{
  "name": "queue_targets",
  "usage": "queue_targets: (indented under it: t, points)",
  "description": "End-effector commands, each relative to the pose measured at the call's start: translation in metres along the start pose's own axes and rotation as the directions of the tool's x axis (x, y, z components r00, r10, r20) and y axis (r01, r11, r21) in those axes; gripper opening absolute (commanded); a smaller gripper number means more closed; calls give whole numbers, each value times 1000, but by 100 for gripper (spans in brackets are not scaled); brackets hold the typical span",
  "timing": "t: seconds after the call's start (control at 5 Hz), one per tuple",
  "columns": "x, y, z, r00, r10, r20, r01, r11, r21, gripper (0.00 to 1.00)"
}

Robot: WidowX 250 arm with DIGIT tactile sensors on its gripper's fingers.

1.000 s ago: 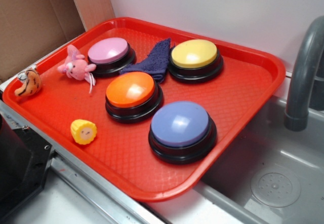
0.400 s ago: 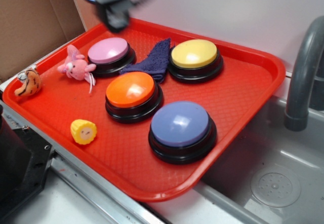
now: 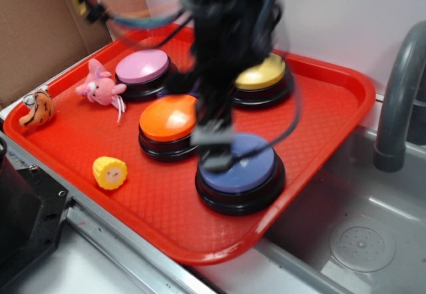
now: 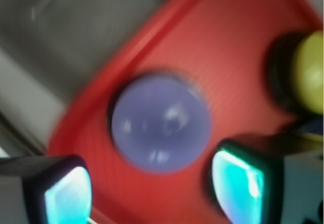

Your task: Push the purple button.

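The purple button (image 3: 247, 167), a large periwinkle dome on a black base, sits at the front right of the red tray (image 3: 319, 128). In the wrist view the purple button (image 4: 161, 122) lies ahead of the fingers and mostly above the gap between them. My gripper (image 3: 216, 153) hangs blurred over the button's left edge, the dark arm rising behind it. In the wrist view the gripper (image 4: 152, 191) is open, its two cyan-lit fingertips (image 4: 237, 183) wide apart with the purple button's lower edge and red tray between them.
On the tray are an orange button (image 3: 166, 118), a pink button (image 3: 141, 66), a yellow button (image 3: 263, 73), a pink plush toy (image 3: 100, 89), a yellow corn toy (image 3: 110, 172) and a striped toy (image 3: 36, 108). A grey faucet (image 3: 399, 94) and sink (image 3: 359, 241) stand right.
The arm has swept in from the back left of the tray and down to the purple button. It now covers the purple cloth and part of the yellow button.
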State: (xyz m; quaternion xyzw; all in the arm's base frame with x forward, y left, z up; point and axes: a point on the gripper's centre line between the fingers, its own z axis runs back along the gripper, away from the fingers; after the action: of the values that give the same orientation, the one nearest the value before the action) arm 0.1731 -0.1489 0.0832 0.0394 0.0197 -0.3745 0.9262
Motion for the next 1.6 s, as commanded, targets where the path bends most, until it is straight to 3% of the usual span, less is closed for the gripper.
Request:
queue_targets:
  t: [0.0,0.2,0.4,0.6,0.8,1.0,1.2,1.4]
  points:
    - [-19,22,-6,994,-17,109,16,1000,16,100]
    - [14,27,-6,990,-73,121,71,997,15,100]
    - [35,24,-19,987,-85,135,91,995,-35,100]
    - [45,14,-32,990,-100,101,108,991,-80,100]
    - [39,13,-31,993,-113,25,114,991,-71,100]
    - [29,23,14,980,-163,112,165,986,-15,100]
    - [15,30,62,972,-196,131,192,981,42,100]
    - [-9,43,89,983,-135,124,143,988,-55,100]
